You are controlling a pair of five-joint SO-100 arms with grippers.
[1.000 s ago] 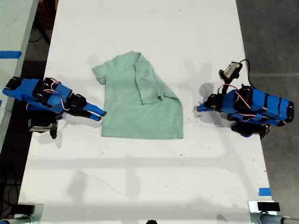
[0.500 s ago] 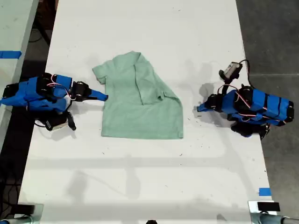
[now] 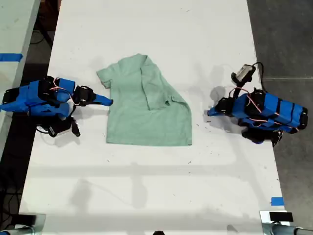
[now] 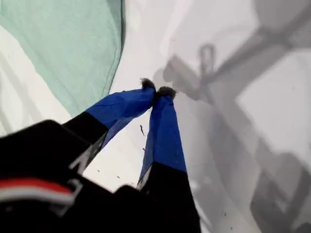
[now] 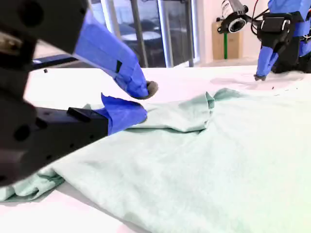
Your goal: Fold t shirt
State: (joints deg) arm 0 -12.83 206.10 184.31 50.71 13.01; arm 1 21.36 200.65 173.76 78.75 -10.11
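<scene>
second gripper (image 5: 143,102) ajar over t shirt (image 5: 218,160)

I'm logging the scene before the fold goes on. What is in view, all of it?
t shirt: one, pale mint green, mid-table, one side already folded over.
tables: two, a white one under the shirt, another at the exterior view's left edge.
blue tape: two pieces, one at the exterior view's left edge, another at its lower right.
my first claw: one, blue, shut, empty, on the exterior view's right, off the shirt.
my second claw: one, blue, ajar, at the shirt's edge on the exterior view's left.
</scene>
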